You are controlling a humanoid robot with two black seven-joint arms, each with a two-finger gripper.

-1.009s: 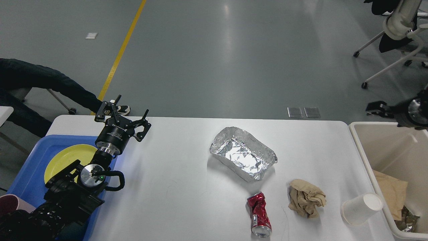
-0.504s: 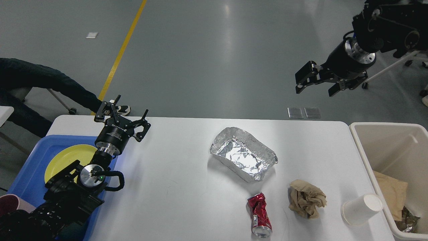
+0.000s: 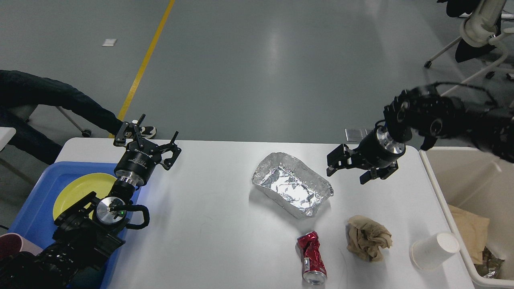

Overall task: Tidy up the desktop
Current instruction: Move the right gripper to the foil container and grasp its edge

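Observation:
The white desktop (image 3: 213, 224) holds a crumpled foil tray (image 3: 293, 188) at its middle, a crushed red can (image 3: 311, 257), a ball of brown paper (image 3: 368, 237) and a white paper cup (image 3: 433, 249) standing upside down at the front right. My left gripper (image 3: 150, 136) is open and empty, held over the desktop's far left corner beside the blue tray. My right gripper (image 3: 350, 168) is open and empty, hovering just right of the foil tray and apart from it.
A blue tray (image 3: 36, 212) with a yellow plate (image 3: 80, 190) sits at the left edge, with a maroon cup (image 3: 12, 245) at its front. A beige bin (image 3: 441, 188) with brown paper inside (image 3: 470, 228) stands off the right edge. A person's legs and office chairs are behind.
My right arm has swung in from the right edge, up over the floor, then down and left to beside the foil tray. The left arm and the objects have not moved.

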